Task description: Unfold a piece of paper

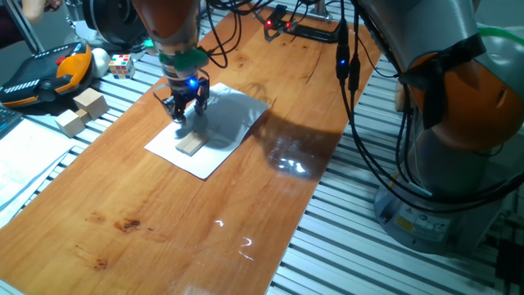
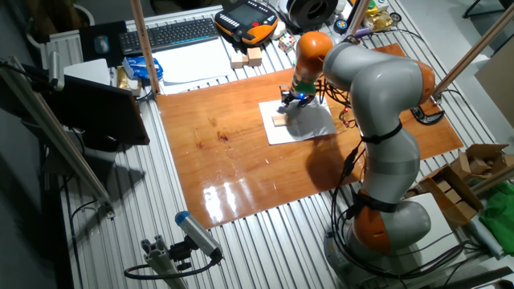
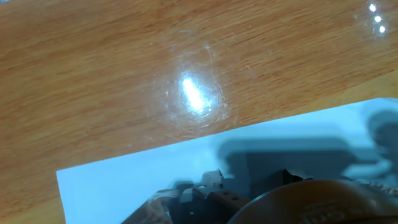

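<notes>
One fixed view shows the gripper (image 1: 187, 106) of the KUKA arm poised low over the piece of paper (image 1: 221, 131), its dark fingers pointing down at the sheet's edge nearest the metal frame side; the fingers are spread apart, and contact with the sheet is unclear. A blue light glows on the wrist just above the fingers. Just beside the gripper, a small wooden block (image 1: 191, 145) lies flat on the paper. The white sheet rests on the wooden tabletop (image 1: 164, 221), near the table's middle, with the arm's shadow across its far half. The other fixed view shows the same gripper (image 2: 291, 99) over the paper (image 2: 309, 124), the block (image 2: 279, 120) at the sheet's edge. Well apart from the paper, off the wooden top, sit two more wooden blocks (image 1: 82, 111), a colour cube (image 1: 121, 65) and an orange-and-black teach pendant (image 1: 49, 74). The hand view shows the paper's corner (image 3: 124, 180) against the glossy wood.
</notes>
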Robot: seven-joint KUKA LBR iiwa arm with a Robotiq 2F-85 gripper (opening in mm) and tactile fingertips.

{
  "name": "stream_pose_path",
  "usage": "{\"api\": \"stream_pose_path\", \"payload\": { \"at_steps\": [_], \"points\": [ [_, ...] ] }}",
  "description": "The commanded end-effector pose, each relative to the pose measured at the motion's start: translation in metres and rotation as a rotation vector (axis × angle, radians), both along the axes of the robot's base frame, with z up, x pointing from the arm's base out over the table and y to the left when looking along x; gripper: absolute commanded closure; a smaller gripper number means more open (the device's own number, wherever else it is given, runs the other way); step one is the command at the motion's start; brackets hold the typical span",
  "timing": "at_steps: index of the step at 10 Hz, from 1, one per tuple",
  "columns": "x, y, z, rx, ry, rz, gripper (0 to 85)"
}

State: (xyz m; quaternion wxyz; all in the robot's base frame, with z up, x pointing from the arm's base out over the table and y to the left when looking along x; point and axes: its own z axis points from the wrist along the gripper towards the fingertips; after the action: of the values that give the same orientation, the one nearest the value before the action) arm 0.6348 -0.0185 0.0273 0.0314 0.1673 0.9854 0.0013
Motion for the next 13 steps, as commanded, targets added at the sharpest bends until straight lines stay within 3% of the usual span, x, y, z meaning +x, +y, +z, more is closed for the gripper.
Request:
{"api": "stream_pose_path", "payload": {
  "at_steps": [1,6,13],
  "points": [
    [-0.0003,0.000,-0.002,0.002,-0.001,0.000,30.7],
    [-0.0007,0.000,-0.008,0.005,-0.010,0.000,31.0],
    [0.0005,0.010,0.032,-0.021,0.023,-0.005,31.7]
  ]
}}
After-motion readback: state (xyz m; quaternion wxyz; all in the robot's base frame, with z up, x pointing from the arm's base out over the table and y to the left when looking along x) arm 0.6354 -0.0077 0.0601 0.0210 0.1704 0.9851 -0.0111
